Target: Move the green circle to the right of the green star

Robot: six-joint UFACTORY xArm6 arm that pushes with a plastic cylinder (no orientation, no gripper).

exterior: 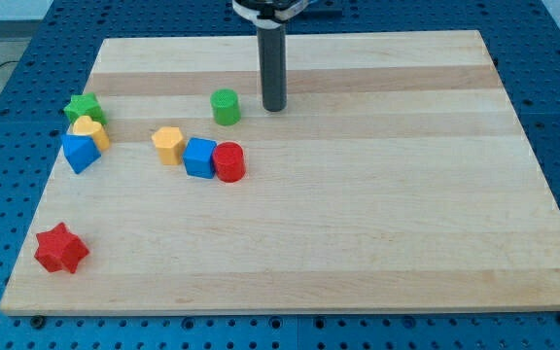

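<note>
my tip [274,107] sits just right of the green circle [226,106], near it but apart; there is no gripper to open or shut, only the rod. the green star [84,108] lies well off at the view's left, seemingly touching a yellow block [91,131] below it, though that is hard to tell. a push leftward that drifts low could run the circle into the yellow pentagon [168,144] or blue cube [200,157], or too far and knock the star.
</note>
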